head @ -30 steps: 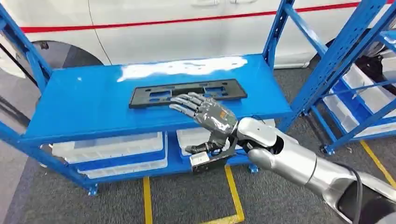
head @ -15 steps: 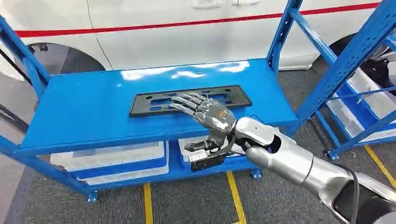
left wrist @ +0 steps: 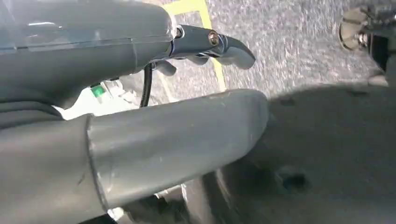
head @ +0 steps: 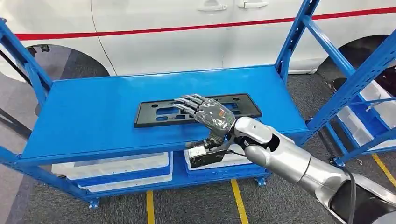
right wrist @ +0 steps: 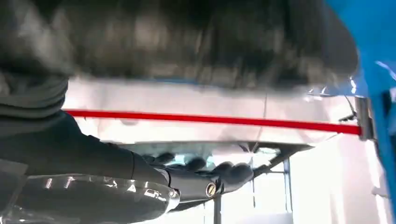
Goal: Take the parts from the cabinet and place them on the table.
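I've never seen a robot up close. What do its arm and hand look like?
The right arm is smooth silver metal with rounded joints and a black cable near the elbow. The right hand is grey with darker, segmented fingers under a clear glossy cover.

The robot's silver right arm [head: 289,161] ends in a glossy dark-grey right hand [head: 208,114]; a black cable [head: 351,196] trails alongside.
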Controlling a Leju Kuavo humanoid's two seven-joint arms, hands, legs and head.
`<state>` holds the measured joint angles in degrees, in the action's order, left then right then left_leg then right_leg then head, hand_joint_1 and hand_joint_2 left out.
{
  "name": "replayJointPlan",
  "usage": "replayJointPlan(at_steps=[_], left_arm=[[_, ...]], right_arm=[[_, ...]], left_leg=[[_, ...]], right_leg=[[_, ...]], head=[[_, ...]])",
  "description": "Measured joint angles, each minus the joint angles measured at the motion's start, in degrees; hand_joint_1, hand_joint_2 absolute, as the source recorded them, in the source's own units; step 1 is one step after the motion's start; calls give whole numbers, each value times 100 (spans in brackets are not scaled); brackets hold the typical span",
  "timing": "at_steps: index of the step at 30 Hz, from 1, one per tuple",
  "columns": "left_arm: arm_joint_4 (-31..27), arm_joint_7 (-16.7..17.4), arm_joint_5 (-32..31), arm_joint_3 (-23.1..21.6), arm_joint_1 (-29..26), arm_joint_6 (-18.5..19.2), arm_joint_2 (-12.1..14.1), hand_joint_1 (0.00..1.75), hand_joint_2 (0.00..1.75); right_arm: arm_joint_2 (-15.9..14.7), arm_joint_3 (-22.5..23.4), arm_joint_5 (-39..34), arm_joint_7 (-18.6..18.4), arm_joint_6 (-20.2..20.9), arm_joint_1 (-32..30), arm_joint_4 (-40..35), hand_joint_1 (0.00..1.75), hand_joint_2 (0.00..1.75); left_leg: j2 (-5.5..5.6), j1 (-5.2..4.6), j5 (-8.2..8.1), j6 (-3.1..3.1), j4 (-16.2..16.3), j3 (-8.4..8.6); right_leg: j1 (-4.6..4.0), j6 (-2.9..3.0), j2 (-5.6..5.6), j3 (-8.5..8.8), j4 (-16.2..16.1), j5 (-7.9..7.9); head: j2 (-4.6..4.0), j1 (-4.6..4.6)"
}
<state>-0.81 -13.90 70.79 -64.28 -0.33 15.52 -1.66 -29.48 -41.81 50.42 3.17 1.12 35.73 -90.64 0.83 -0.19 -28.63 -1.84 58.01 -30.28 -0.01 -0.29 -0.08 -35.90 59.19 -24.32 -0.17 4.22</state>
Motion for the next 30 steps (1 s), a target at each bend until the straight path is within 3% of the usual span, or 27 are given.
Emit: replayJointPlan(at_steps=[2,3,4,5,9,11,21,30], left_arm=[[2,-17,-9,0,33,-118,-2,0,0],[2,-17,2,-2,19,-135,2,0,0],[2,-13,15,0,19,-140,-2,0,0],[2,-13,22,2,31,-142,-2,0,0],[2,-17,50,33,46,-116,0,0,0],[2,-22,48,37,46,-96,0,0,0],[2,-50,39,37,52,-6,2,0,0],[2,-26,-7,37,89,44,13,0,0]], right_arm=[[28,2,0,-26,57,2,33,0,175],[68,2,-7,-70,83,-14,48,0,175],[74,2,-11,-94,125,-6,79,0,175],[112,0,-20,-107,162,-9,105,0,175],[245,0,-68,-146,254,-42,234,0,175],[343,-7,-74,-194,302,-44,319,0,175],[745,-234,-166,-199,562,60,721,0,175],[1303,-588,-33,-308,649,439,1379,0,175]], left_leg=[[-13,-36,-20,55,-102,74],[-26,-28,107,5,-78,130],[-24,-32,106,-61,-49,143],[-22,-40,115,-67,-70,161],[-32,-8,10,-28,-186,229],[-37,7,-34,44,-238,256],[-37,9,-27,55,-243,264],[-42,10,-27,56,-243,286]], right_leg=[[47,34,8,84,-87,-7],[25,-8,-2,165,-146,-6],[67,-5,2,216,-186,-10],[54,15,11,221,-180,-30],[3,54,8,210,-161,-63],[-7,77,6,206,-139,-78],[-8,82,2,236,-132,-78],[9,82,5,249,-132,-78]], head=[[0,-4],[0,-9],[0,-9],[0,-7],[0,-4],[0,-7],[0,-7],[0,-7]])
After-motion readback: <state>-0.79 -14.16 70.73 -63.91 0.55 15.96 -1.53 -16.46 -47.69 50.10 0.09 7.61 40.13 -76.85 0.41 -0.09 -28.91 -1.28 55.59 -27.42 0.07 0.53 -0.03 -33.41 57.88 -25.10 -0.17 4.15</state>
